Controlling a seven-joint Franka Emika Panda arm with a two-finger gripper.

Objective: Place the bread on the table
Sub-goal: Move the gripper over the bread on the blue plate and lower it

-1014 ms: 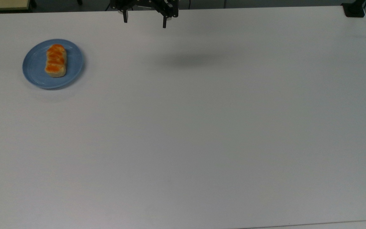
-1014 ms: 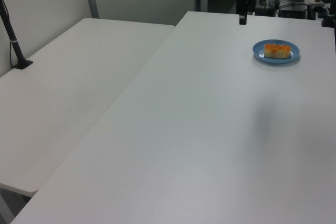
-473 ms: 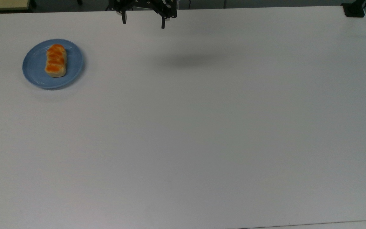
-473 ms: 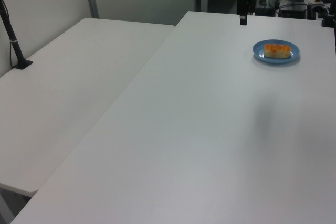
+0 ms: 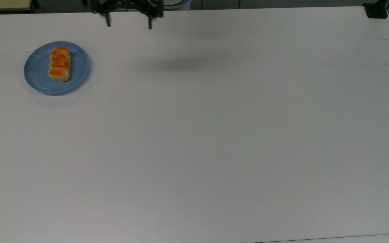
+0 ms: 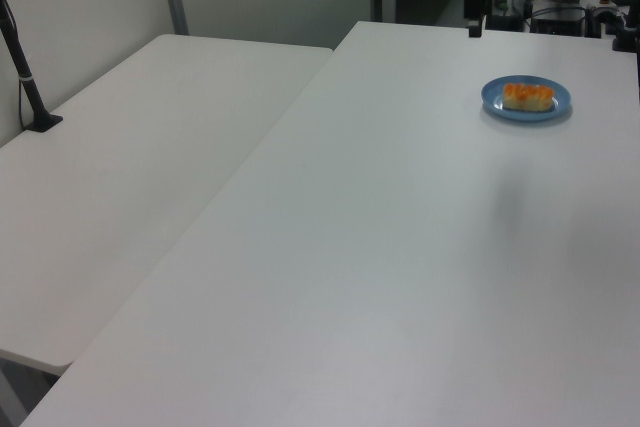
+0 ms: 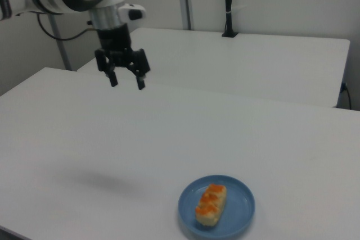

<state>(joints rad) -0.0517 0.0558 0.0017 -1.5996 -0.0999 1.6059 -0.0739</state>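
You see the bread (image 7: 211, 204) lying on a blue plate (image 7: 240, 213) on the table (image 7: 169, 139). The gripper (image 7: 127, 83) hangs high, fingers spread.

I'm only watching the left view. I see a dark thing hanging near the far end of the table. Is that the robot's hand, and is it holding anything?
Observer: Yes, that is the hand. In the right view its two fingers stand apart with nothing between them.
Operator: How far up is it?
Observer: Well above the table; the right view shows its shadow lying on the surface far below it.
Operator: And the bread?
Observer: The bread lies on the blue plate, its long side running up and down in the top view, with the hand off to the top view's right of it.
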